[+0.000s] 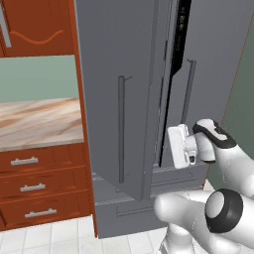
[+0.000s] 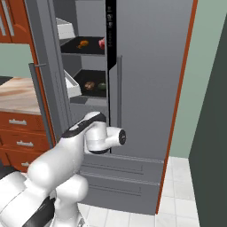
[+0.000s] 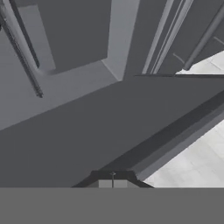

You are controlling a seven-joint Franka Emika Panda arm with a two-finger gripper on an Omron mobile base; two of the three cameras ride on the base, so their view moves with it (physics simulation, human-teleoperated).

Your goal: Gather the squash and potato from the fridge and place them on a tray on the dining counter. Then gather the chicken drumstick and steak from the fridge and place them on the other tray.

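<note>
The grey fridge [image 1: 129, 99] stands ahead with its left door [image 2: 44, 80] swung open. On a black shelf inside lie the brown potato [image 2: 89, 84] and, just right of it, the dark green squash [image 2: 102, 86]. The shelf above carries an orange-brown item [image 2: 83, 43] and a pinkish-red one [image 2: 102, 43], too small to name. My gripper [image 3: 112, 180] is shut on nothing and sits low at the gap between the doors, facing the inner side of the open left door. Its white hand [image 1: 179, 145] is below the shelves. The trays and the dining counter are out of view.
A marbled wall counter [image 1: 39, 121] over red-brown drawers [image 1: 34, 186] lies left of the fridge. White bins [image 2: 71, 86] hang on the open door. The right door [image 2: 150, 80] is closed. White tile floor [image 1: 64, 235] runs below, and a green wall [image 2: 190, 88] stands at the right.
</note>
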